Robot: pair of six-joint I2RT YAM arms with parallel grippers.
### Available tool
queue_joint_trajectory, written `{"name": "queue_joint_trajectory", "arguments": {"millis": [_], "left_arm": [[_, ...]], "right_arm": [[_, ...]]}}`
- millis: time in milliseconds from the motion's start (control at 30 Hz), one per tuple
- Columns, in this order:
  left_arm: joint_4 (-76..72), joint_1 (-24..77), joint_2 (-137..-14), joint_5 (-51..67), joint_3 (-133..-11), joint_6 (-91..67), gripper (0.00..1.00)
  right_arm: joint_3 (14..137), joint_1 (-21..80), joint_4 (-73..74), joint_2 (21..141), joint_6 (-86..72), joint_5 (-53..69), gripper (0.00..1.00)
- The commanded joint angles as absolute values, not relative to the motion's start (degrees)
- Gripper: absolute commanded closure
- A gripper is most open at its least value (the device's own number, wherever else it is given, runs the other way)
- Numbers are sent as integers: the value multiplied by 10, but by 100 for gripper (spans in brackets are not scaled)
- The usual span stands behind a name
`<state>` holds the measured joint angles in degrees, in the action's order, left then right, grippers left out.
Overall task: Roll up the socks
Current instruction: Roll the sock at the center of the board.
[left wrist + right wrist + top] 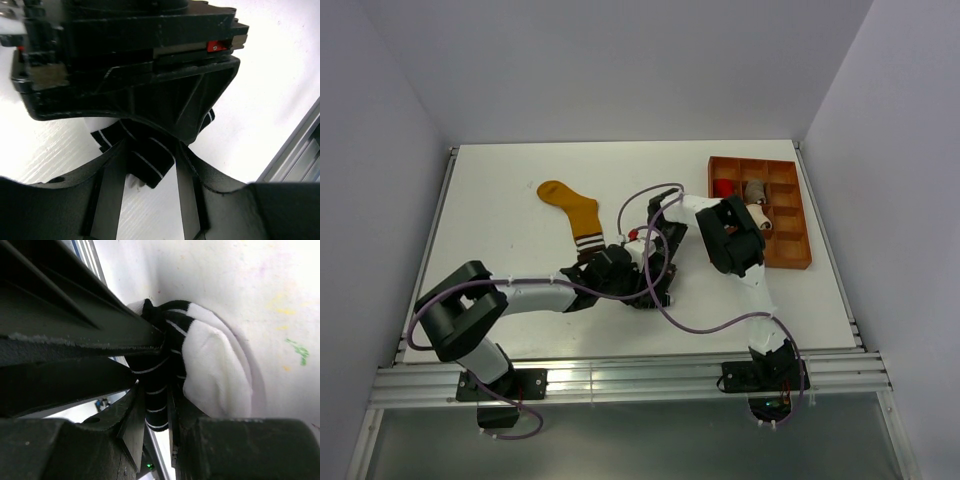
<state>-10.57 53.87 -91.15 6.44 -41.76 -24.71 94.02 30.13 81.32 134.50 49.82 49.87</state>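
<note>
The mustard-orange sock [575, 210] with a striped cuff lies flat on the table at centre left, untouched. The black-and-white striped sock [150, 162] is bunched between both grippers near the table's front centre. It is hidden under them in the top view. My left gripper [638, 283] [150, 146] has the striped fabric between its fingers. My right gripper [656, 278] [157, 390] is shut on a striped fold. The sock's white toe [215, 370] bulges beside its fingers. The two grippers are pressed close together.
An orange compartment tray [804, 222] stands at the back right, holding a red bundle [723, 187] and a grey bundle [756, 190]. An aluminium rail [295, 155] runs along the table's near edge. Purple cables loop over the arms.
</note>
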Motion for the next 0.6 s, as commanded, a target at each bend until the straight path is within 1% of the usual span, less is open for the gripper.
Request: {"name": "queue_joint_trajectory", "arguments": {"millis": [0,67,133,167,267,300,367,533,567], "left_arm": [[-139,542,-925,89,-425,-247,53],[-141,542,-932,97,-425,-250,53],[-147,542,-940,99,-424,-261,56],[-150,542,-942,99,-422,-265,59],[-158,541,-947,91,-411,-286,64],[-160,541,-953,94,-408,-295,68],[-167,541,-959,98,-403,-307,71],[-199,539,-968,111,-367,-347,76],[-200,536,-971,108,-364,-358,79]], "right_arm": [[957,289,778,1363,488,466,79],[956,287,775,1368,479,463,79],[955,285,772,1368,479,462,79],[953,284,767,1366,478,461,78],[939,282,744,1353,464,458,76],[934,281,744,1348,465,458,73],[930,281,738,1343,468,462,66],[907,269,723,1315,476,476,56],[904,262,722,1312,480,483,54]]}}
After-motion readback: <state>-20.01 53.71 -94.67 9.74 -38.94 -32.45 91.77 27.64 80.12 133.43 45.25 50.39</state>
